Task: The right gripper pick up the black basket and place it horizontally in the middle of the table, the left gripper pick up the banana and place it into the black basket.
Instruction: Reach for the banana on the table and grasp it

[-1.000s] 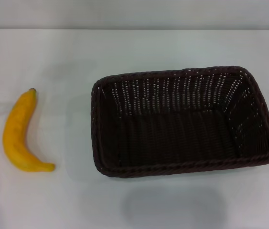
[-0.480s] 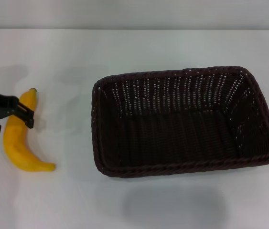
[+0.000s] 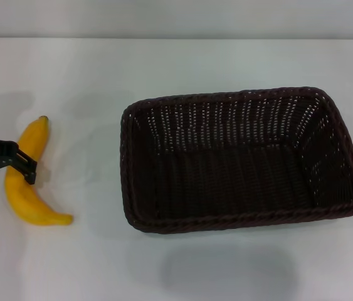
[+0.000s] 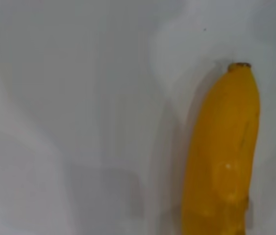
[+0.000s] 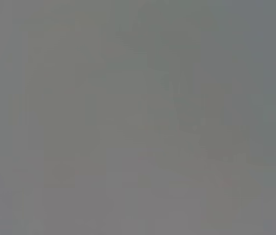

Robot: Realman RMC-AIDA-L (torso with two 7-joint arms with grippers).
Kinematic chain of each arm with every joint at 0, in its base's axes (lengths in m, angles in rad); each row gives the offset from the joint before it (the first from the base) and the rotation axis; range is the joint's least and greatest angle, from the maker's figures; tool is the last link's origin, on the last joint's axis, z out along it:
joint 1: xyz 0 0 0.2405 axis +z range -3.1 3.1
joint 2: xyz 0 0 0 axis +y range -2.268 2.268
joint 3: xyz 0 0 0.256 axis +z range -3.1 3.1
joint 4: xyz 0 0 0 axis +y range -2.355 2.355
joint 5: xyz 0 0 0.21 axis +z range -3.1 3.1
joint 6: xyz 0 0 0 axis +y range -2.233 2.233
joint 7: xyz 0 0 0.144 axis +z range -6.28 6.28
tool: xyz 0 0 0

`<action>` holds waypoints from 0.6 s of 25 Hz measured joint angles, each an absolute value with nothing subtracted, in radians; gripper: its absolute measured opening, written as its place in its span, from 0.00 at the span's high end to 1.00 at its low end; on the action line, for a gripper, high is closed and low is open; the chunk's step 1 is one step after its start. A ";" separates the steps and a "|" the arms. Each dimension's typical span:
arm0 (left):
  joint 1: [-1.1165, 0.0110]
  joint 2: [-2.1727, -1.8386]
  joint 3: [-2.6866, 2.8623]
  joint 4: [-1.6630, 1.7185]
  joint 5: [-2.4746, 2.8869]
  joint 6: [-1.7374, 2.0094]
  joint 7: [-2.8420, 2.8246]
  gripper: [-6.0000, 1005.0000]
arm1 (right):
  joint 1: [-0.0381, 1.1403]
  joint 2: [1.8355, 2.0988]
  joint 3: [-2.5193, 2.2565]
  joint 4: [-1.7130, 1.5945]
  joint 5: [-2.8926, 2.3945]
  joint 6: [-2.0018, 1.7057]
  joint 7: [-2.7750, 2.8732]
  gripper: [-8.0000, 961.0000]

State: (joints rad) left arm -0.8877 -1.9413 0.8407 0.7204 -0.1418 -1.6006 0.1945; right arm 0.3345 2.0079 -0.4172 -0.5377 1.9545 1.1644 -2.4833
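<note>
Left gripper (image 3: 5,168): all-black clamp, entering from the left edge of the table (image 3: 226,63), positioned over the middle of the banana (image 3: 27,172). One finger (image 3: 29,168) crosses the fruit's upper surface; a second dark tip shows at the banana's outer side. The jaws appear spread to either side of the fruit, but whether they are pressing on it cannot be determined.

Banana: single, curved, yellow-orange, with a small dark stem tip pointing toward the far edge. It lies flat on the white table close to the left edge. The left wrist view shows its stem end and smooth skin against the bare surface.

Black basket (image 3: 242,160): large, rectangular, dark woven wicker with openwork sloping sides and braided rim. It sits upright, long side parallel to the near edge, right of the table's centre, well apart from the banana.

Right gripper: not visible; its wrist view shows only uniform grey.
</note>
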 joint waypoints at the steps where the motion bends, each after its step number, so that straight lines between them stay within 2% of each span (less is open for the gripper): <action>1: -0.888 -1.942 0.841 0.719 -0.139 -1.595 0.195 0.15 | 0.336 2.008 -0.419 -0.535 1.954 1.164 -2.485 0.30; 15: -0.890 -1.957 0.841 0.667 -0.142 -1.503 0.203 0.20 | 0.339 2.008 -0.426 -0.531 1.954 1.157 -2.490 0.30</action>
